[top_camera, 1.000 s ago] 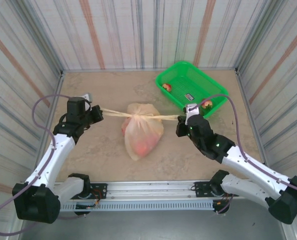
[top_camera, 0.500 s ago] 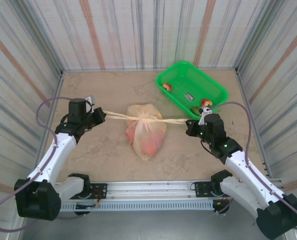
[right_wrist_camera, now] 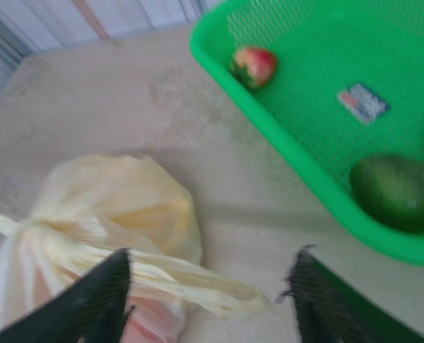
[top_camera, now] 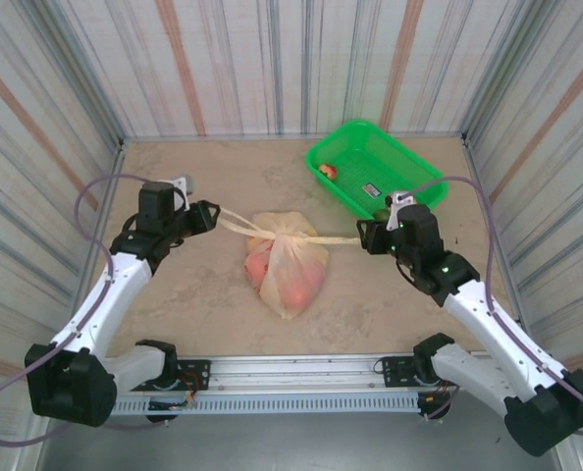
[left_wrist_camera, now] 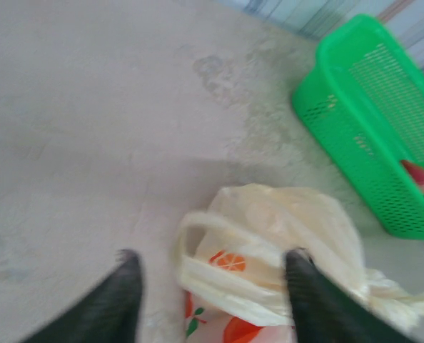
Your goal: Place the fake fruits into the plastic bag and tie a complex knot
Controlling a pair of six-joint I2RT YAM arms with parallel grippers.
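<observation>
The plastic bag [top_camera: 290, 267] lies mid-table, red and orange fake fruits [top_camera: 280, 285] showing through its film. Its handles are twisted into a knot [top_camera: 277, 235], with ends sticking out left and right. My left gripper [top_camera: 209, 214] is open at the left handle end. In the left wrist view that loop [left_wrist_camera: 198, 268] lies loose between the open gripper's [left_wrist_camera: 213, 266] fingers [left_wrist_camera: 126, 289]. My right gripper [top_camera: 365, 237] is open at the right end. There the twisted handle [right_wrist_camera: 198, 286] rests slack between the right gripper's [right_wrist_camera: 212, 277] fingers [right_wrist_camera: 106, 294].
A green plastic basket [top_camera: 316, 157] stands at the back right, close behind my right gripper. It holds a red-green apple [right_wrist_camera: 253, 66], a dark green fruit [right_wrist_camera: 397, 191] and a small label [right_wrist_camera: 362, 102]. Striped walls ring the table.
Both grippers have opened and let go of the handle ends they were pulling taut. The handles have gone slack, and the bag has slid slightly towards the right.
</observation>
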